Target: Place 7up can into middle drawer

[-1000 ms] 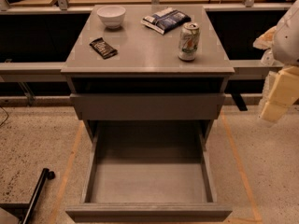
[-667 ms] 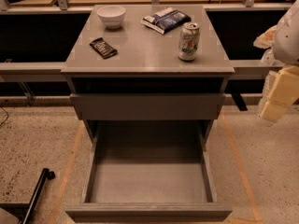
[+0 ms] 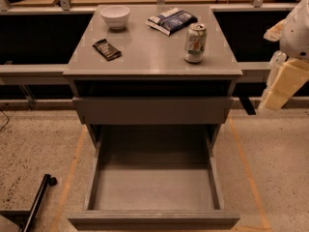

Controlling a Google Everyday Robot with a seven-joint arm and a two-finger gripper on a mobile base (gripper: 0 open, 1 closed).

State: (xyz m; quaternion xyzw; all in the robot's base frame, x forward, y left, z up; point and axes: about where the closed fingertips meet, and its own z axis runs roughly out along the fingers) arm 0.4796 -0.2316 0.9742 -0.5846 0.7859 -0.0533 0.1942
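7up can, one, on cabinet; jaws at right.

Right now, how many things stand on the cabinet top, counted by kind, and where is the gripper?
Cans: 1, the 7up can
Bowls: 1, the white bowl
Snack packets: 2, the blue bag and the dark bar
Total: 4
The gripper hangs at the right, beside the cabinet, off the can.

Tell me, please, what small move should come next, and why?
Probably bring the gripper, at the right edge beside the cabinet, across toward the 7up can: it stands upright and ungrasped on the cabinet top, while the middle drawer lies open.
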